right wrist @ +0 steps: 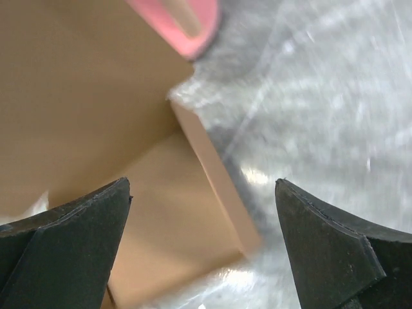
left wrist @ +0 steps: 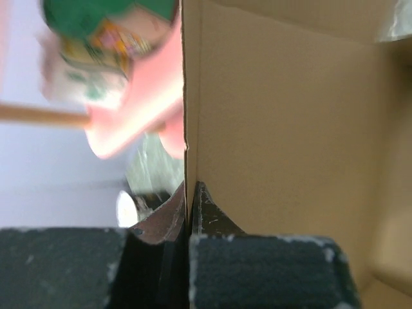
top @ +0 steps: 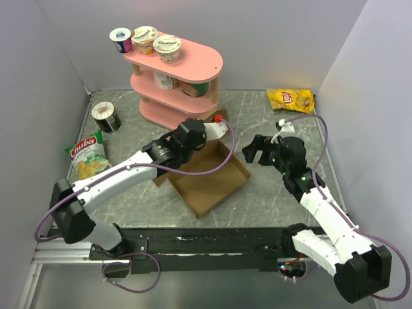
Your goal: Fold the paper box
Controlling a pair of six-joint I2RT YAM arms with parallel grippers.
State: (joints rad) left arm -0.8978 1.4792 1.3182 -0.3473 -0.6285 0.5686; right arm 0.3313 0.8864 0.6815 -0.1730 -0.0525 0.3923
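Brown paper box point(top: 212, 180) wall clamped in left pincer point(left wrist: 188, 194); right pincer point(right wrist: 203, 187) spread wide, empty.

The left gripper point(left wrist: 188, 194) clamps the paper box point(left wrist: 277, 129) wall edge; a blurred pink shelf point(left wrist: 138, 112) sits left of it.

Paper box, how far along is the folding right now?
Partly done. The paper box already forms a shallow open tray with walls raised. In hand: the left gripper is shut on its far wall; the right gripper hovers open beside the box. Left: a flap by the left corner seems to lie flat, so tucking looks unfinished.
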